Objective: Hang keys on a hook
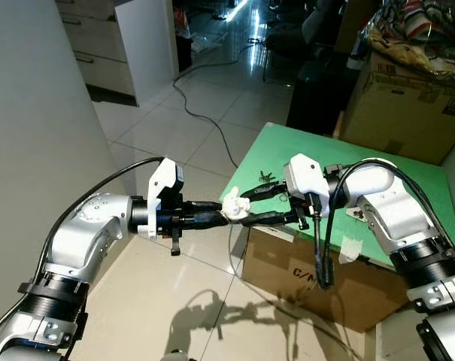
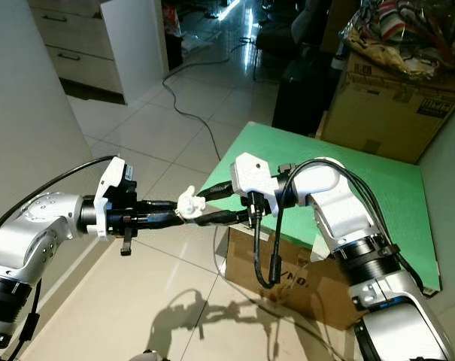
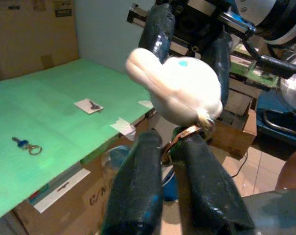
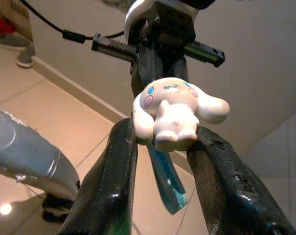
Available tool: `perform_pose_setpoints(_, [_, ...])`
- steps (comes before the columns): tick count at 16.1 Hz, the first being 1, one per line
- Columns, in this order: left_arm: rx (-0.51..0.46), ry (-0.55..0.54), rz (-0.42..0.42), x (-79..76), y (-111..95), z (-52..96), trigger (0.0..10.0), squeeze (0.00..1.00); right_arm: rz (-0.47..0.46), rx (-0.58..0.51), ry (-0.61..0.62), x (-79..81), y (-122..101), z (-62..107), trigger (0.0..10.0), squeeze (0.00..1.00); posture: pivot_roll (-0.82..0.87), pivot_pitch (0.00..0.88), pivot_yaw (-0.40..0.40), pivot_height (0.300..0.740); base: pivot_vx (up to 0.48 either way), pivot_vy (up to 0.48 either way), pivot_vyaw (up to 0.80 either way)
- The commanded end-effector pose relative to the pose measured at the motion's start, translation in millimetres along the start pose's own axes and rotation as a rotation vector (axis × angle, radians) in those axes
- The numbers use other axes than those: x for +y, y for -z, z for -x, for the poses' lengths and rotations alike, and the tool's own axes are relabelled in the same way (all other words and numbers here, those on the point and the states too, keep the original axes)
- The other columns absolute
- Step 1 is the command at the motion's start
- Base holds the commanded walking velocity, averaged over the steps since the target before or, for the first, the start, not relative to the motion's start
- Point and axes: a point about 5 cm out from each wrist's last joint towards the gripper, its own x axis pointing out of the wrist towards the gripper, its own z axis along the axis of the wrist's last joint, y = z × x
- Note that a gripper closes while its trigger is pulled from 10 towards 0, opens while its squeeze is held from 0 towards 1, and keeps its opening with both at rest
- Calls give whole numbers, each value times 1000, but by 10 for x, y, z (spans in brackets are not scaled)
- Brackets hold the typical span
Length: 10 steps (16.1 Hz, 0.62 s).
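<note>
I have both arms meeting in the middle of the head views, fingertip to fingertip, over the floor just off the near-left corner of the green table [image 1: 407, 188]. Between them sits the keychain's white puppy-figure charm [image 1: 235, 204]. The left gripper [image 1: 221, 216] comes in from the left of frame with its fingers narrow, pinched on the brass key ring [image 3: 183, 137] just under the charm. The right gripper [image 1: 251, 204] reaches in from the right with its fingers spread to either side of the charm; in its wrist view the charm sits between the two pads and seems to touch both, though I can't tell how firmly.

I judge this to be a handover or regrasp of the keys between hands, well short of the hanging itself; I can't make out any hook from here. Next I'd settle which hand carries the load, free the other cleanly so the ring doesn't snag, then turn to look for the hook.

Another small set of keys [image 3: 26, 145] lies on the table, well apart.
</note>
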Motion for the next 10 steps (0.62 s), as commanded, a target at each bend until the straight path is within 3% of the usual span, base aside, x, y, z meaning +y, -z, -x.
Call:
perform_pose_setpoints(1, [13, 10, 12, 2, 26, -28, 0, 0, 34, -48, 5, -12, -123, 45, 0, 0, 11, 0, 8, 740, 0, 0, 0])
perform_pose_setpoints(9, [-15, -19, 22, -5, -21, 38, 0, 0, -19, -52, 56, -19, -60, 72, 0, 0, 15, 0, 6, 740, 0, 0, 0])
perform_pose_setpoints(10, [-17, -36, 11, 0, -43, 50, 0, 0, -20, -47, 137, -63, -34, 76, 0, 0, 15, 0, 6, 740, 0, 0, 0])
